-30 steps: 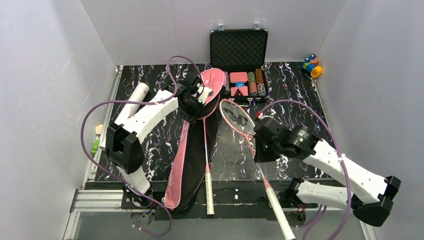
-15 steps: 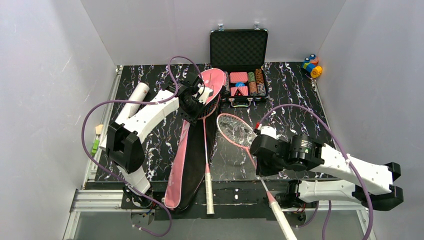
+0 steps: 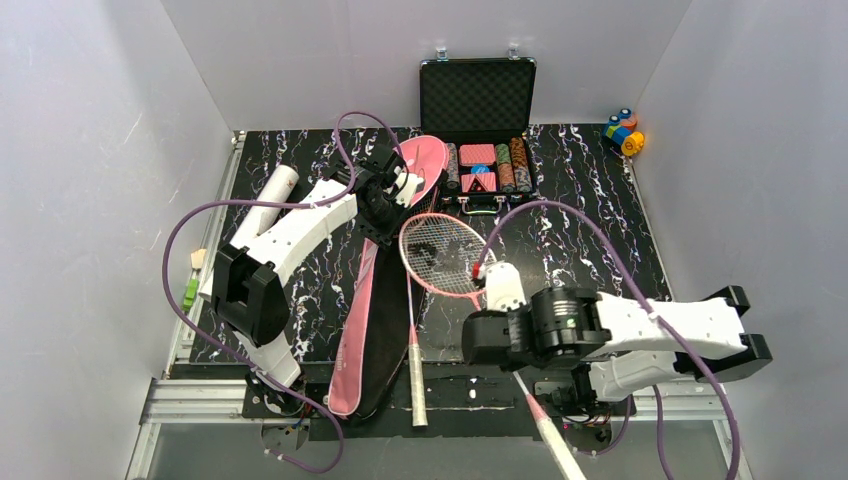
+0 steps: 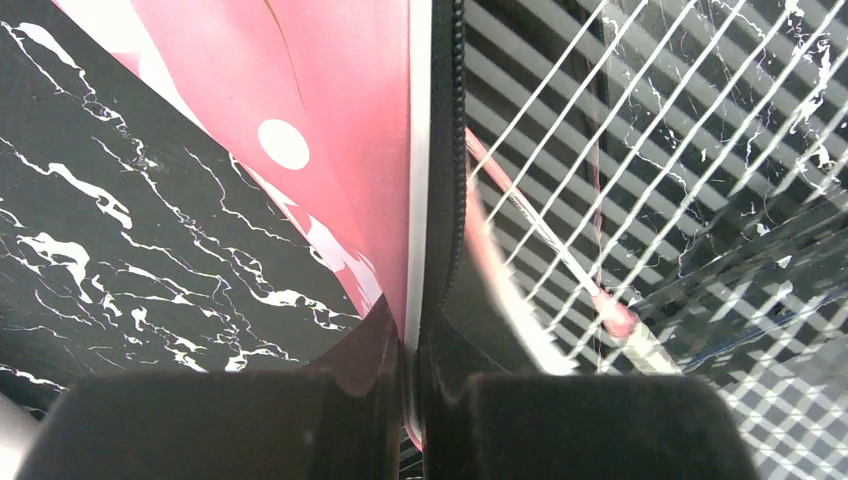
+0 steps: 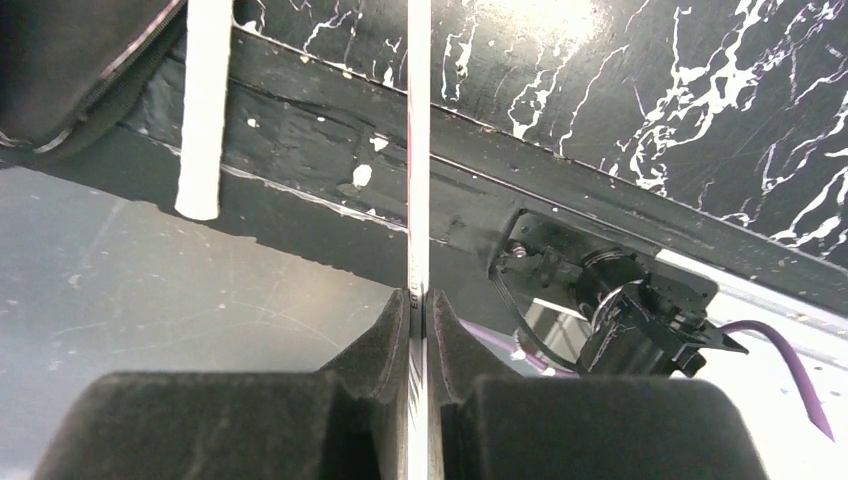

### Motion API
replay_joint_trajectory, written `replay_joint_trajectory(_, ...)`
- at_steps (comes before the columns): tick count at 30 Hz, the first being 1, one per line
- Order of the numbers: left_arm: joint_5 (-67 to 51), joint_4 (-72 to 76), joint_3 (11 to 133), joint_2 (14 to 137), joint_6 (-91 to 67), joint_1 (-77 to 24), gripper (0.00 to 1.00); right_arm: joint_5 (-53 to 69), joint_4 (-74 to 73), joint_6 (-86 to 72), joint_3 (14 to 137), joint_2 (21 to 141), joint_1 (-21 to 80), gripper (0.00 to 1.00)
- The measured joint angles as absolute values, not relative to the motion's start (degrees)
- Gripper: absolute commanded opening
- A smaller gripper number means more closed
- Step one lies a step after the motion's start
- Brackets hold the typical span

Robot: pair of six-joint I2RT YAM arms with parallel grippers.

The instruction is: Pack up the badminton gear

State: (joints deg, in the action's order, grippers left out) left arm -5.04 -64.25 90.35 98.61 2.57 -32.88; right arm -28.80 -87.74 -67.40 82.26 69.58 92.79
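We are pinching the thin shaft of the held racket (image 3: 440, 253) with the right gripper (image 5: 418, 300), whose fingers are pressing together on the shaft with no gap showing. In the top view this racket's pink-framed head is lying just beyond the right wrist, with its left side reaching over the open edge of the pink bag (image 3: 358, 335); we cannot tell whether it is touching the bag. Its handle is sticking out behind the gripper, past the near edge of the table (image 3: 600, 220).

We are clamping the left gripper (image 4: 412, 345) on the rim of the bag at its wide far end. The pink flap is showing on one side of the fingers and the black zipper edge on the other. The other racket (image 3: 411, 300) is lying only partly inside the open bag, its head under the left gripper and its white grip reaching the near table edge. In the right wrist view that grip is lying to the left of the held shaft and apart from it.

The white tube (image 3: 268, 200) is lying left of the left arm, well apart from both grippers. The black case (image 3: 478, 100) is standing open at the far edge, with the toy blocks (image 3: 622, 130) in the far right corner
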Motion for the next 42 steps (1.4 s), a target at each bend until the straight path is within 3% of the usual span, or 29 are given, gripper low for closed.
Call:
replay_joint_trajectory(10,-4.0,-64.5,90.4,98.9,2.6,-32.8,0.00,-33.1,-88.3,-64.0,83.1,84.9,97.2,0.01)
replay_joint_trajectory(20,-3.4,-65.0,90.7,99.0,2.6,-32.8,0.00,-37.1,-88.6,-60.1,79.4,86.8,97.2,0.01)
replay_joint_trajectory(29,-4.5,-66.0,91.8,100.1,2.7,-32.7,0.00,-43.4,-85.5,-55.3,88.3,102.1,95.0,0.01)
replay_joint_trajectory(42,-7.9,-66.0,92.0,100.2,3.0,-32.7,0.00,-43.8,-73.1,-48.1,87.5,98.0,82.9,0.01)
